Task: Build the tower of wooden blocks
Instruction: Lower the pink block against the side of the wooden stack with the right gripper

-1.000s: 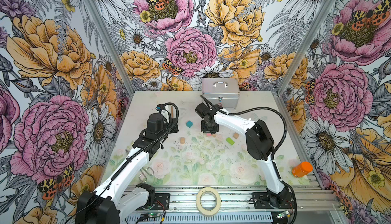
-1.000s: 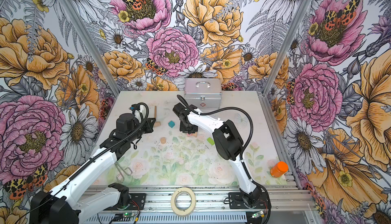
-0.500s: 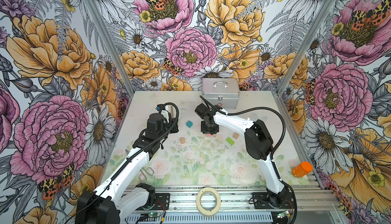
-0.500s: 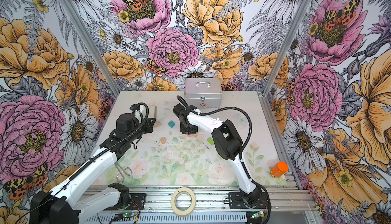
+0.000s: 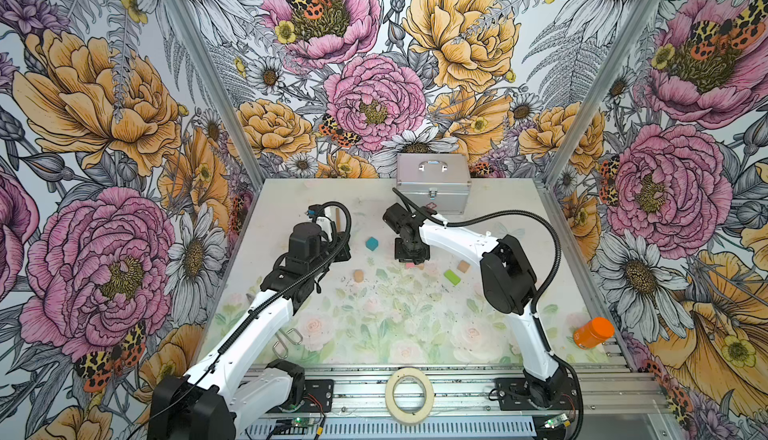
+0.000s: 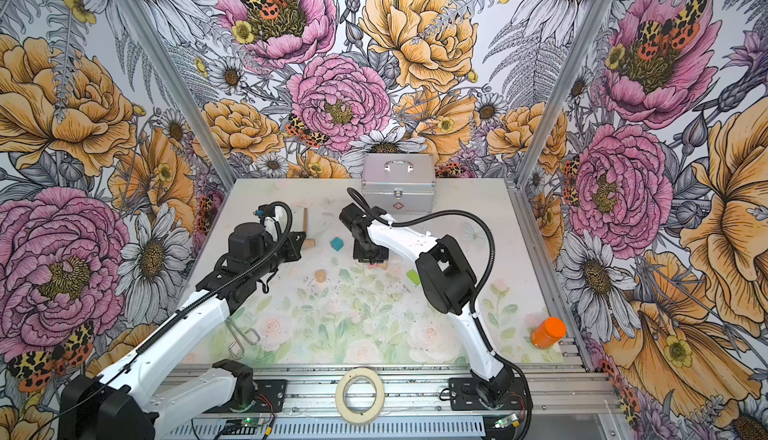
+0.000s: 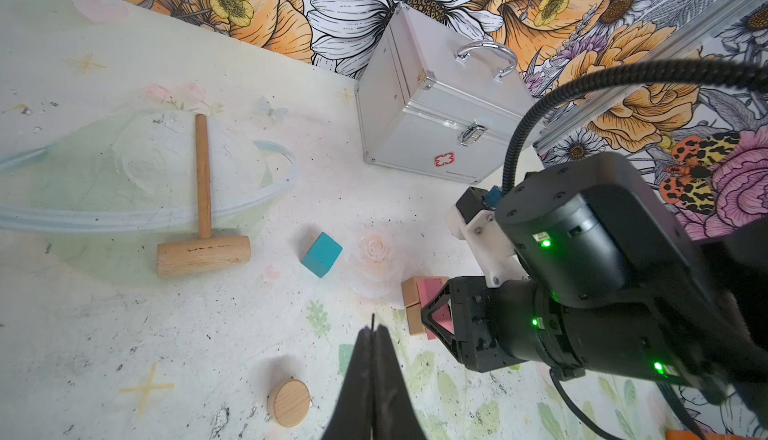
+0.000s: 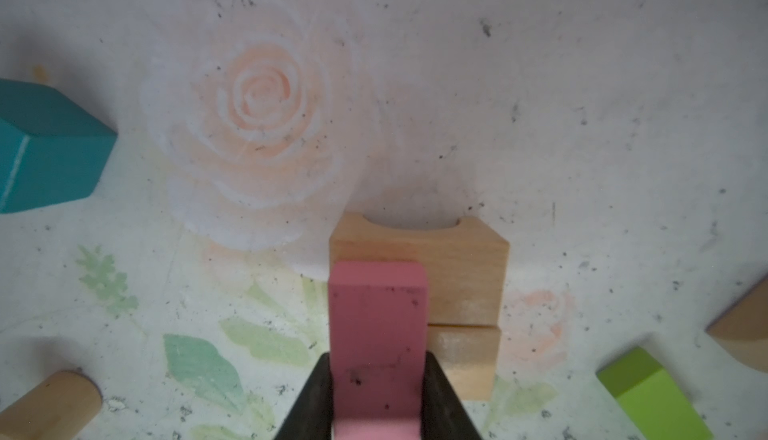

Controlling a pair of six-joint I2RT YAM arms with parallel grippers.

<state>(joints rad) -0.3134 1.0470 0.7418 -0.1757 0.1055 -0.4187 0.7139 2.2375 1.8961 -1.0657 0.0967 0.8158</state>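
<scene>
Floral wallpaper closes the cell on three sides. The table is a pale surface printed with faded roses and leaves, scuffed and speckled with dark grit. A silver case stands at the back wall, an orange bottle lies at the front right edge, and a roll of tape sits on the front rail. Against the views of a second ago I find almost no change: my right gripper keeps its station in front of the case, its elbow only slightly shifted, and no loose block has moved. Its jaws are partly closed on the pink block, which is over the top of two tan blocks that lie end to end and touch. Whether the pink block already bears on them I cannot tell. My left gripper is fully closed and empty, hanging above the table near the tan cylinder. I judge the tower barely begun: this is a placing step on its base, not yet released. The teal cube, the green block and another tan block lie apart and unstacked. A wooden mallet lies further left.
</scene>
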